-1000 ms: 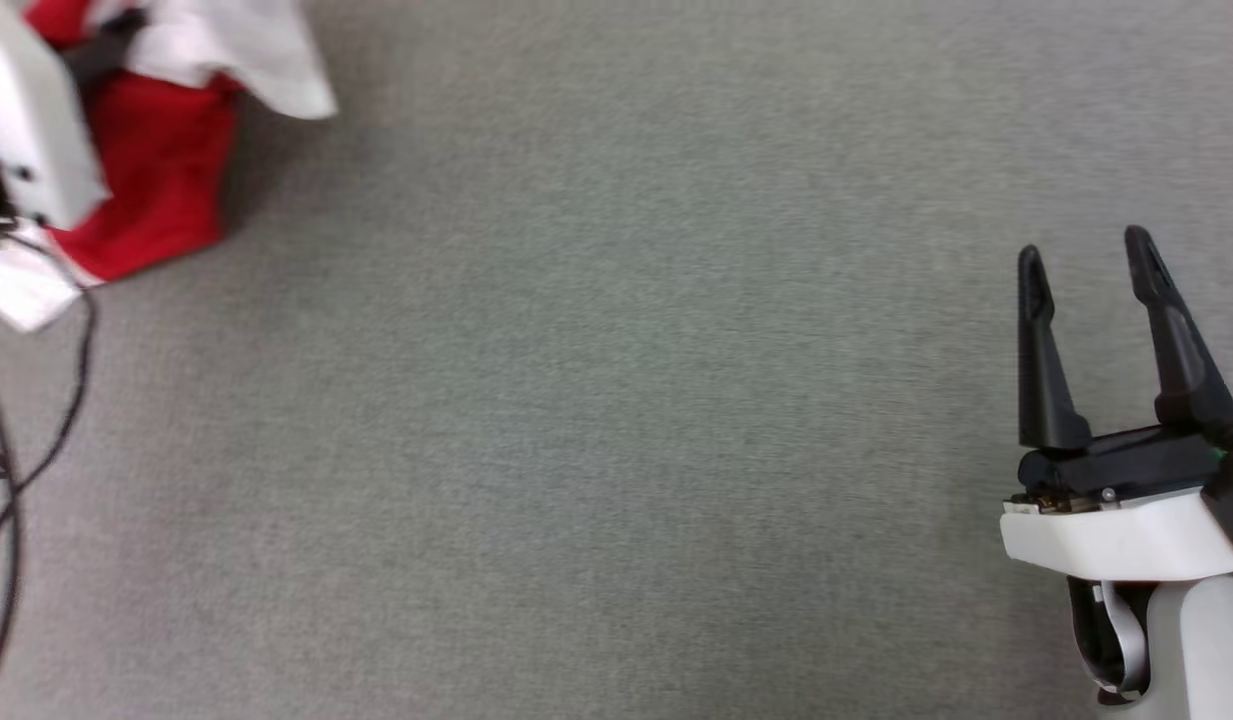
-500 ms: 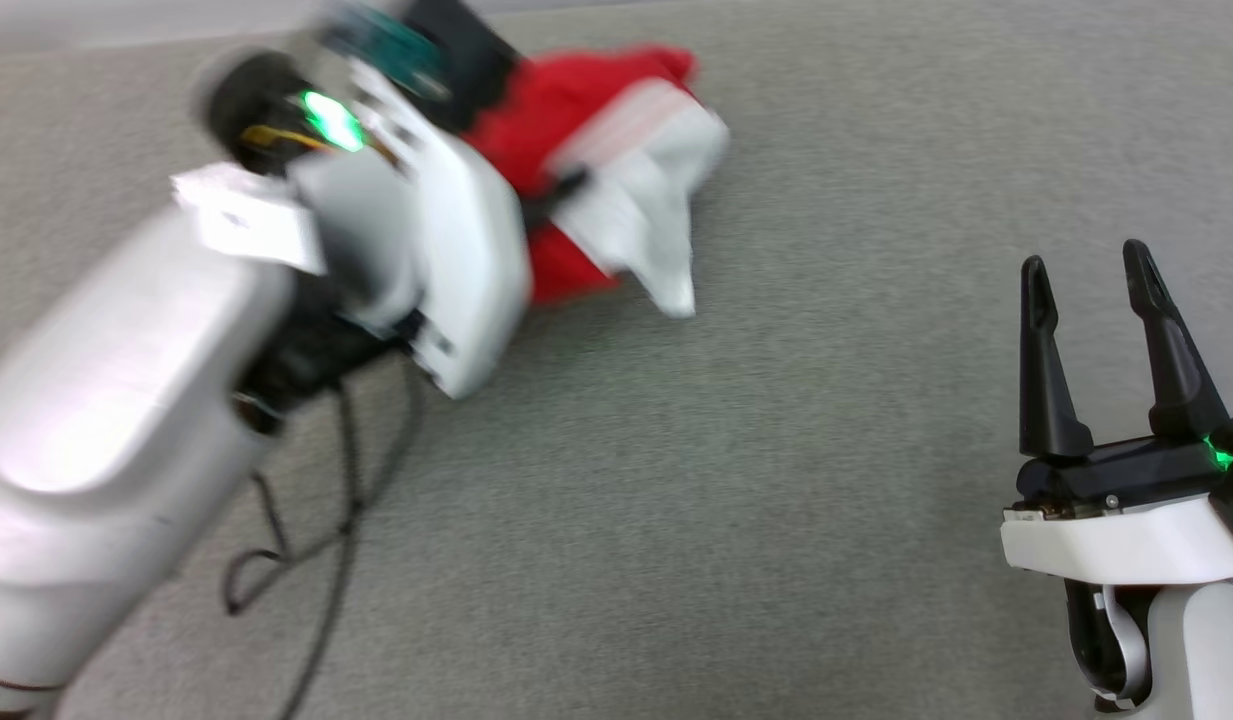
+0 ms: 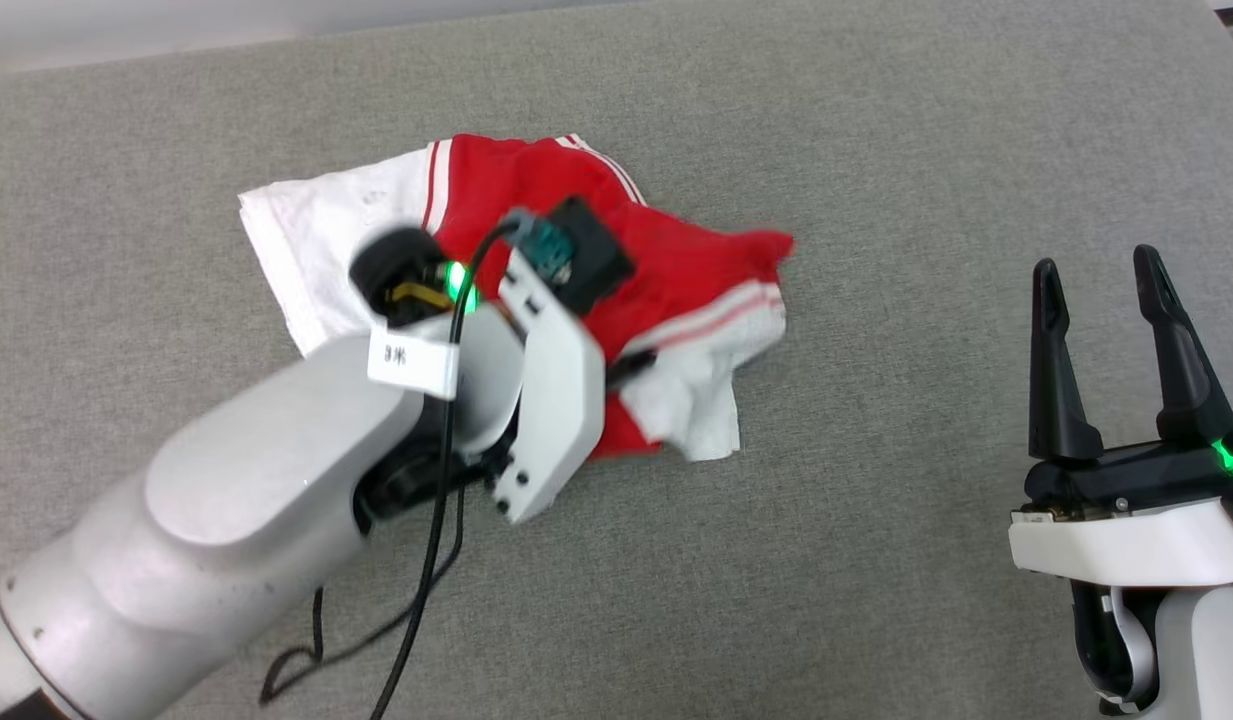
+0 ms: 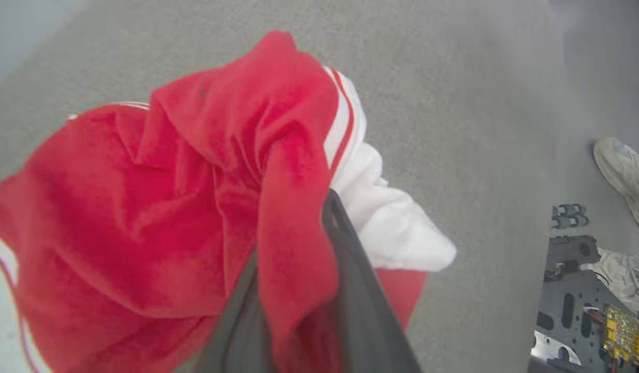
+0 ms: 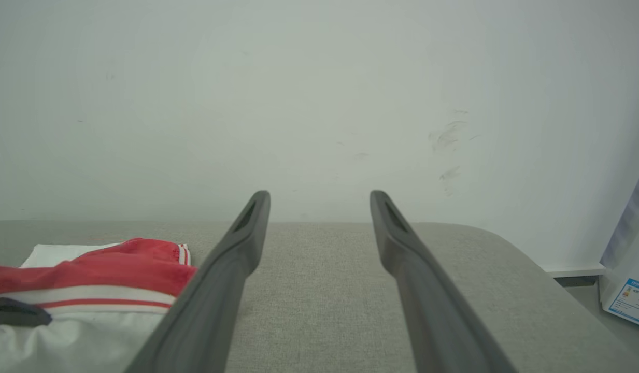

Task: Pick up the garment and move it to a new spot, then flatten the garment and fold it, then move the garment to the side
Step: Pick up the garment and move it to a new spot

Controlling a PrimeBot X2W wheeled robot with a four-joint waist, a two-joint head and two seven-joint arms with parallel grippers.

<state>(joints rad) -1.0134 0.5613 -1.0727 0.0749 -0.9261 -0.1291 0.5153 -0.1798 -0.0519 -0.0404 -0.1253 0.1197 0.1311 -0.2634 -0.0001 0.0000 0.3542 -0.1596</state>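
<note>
Crumpled red-and-white shirt on woven gray counter, left gripper pinching its red fold, right gripper spread nearby

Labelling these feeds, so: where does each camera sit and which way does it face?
Head: high, facing down at the surface, shirt, left arm, right hand.
Left wrist: along the left hand, shut on the shirt; a shoe far right.
Right wrist: low, along the open right hand toward the wall.
Shared: all three show the shirt.
</note>
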